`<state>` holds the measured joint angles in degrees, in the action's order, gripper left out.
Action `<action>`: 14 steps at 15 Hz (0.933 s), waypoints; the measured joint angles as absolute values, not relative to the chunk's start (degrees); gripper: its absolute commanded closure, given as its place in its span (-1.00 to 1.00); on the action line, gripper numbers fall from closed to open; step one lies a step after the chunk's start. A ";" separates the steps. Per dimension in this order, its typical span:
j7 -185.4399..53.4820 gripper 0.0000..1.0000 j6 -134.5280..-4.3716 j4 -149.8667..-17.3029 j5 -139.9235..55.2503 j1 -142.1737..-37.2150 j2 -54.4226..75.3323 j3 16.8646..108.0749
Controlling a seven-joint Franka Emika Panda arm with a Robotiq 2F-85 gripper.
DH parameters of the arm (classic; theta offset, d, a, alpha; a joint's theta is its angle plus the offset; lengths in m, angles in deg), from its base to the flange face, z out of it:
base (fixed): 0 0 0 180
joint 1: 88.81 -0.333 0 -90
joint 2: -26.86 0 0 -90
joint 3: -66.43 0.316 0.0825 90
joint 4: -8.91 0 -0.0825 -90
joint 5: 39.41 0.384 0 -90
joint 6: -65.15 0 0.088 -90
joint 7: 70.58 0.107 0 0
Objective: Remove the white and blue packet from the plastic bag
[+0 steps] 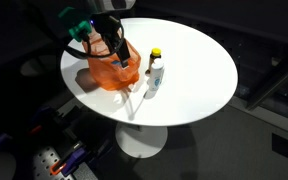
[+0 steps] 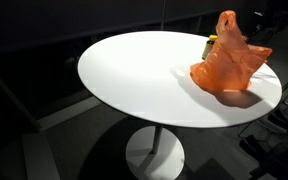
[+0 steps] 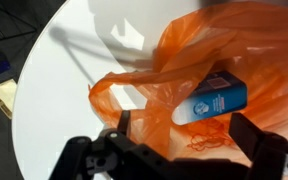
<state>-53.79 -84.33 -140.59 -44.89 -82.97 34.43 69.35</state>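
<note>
An orange plastic bag lies on the round white table; it also shows in an exterior view and in the wrist view. The white and blue packet lies inside the bag's open mouth, seen in the wrist view. My gripper is open, its two dark fingers spread just in front of the packet and over the bag, not touching the packet. In an exterior view the gripper hangs over the bag.
A small bottle with a yellow cap and a white bottle lie on the table beside the bag. The table edge is close on the bag's side. Dark floor surrounds the table.
</note>
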 measured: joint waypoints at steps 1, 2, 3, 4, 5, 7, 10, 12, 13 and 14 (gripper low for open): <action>-53.79 -1.00 -84.95 -140.42 -44.89 -83.05 33.44 69.31; -53.79 -1.00 -85.62 -140.28 -44.89 -83.16 32.49 69.25; -53.79 -1.00 -86.32 -140.15 -44.89 -83.26 31.57 69.22; -53.78 -1.00 -86.87 -140.01 -44.89 -83.38 30.72 69.19; -53.77 -1.00 -87.29 -139.77 -44.89 -83.52 29.85 69.17; -53.74 -1.00 -87.87 -139.22 -44.89 -83.99 28.21 69.10; -53.56 -1.00 -88.11 -138.09 -44.89 -85.15 26.22 68.96; -53.28 -1.00 -88.16 -137.21 -44.89 -85.93 25.25 68.85; -53.25 -1.00 -88.19 -136.73 -44.91 -86.26 24.87 68.77; -53.25 -1.00 -88.21 -136.24 -44.92 -86.56 24.54 68.67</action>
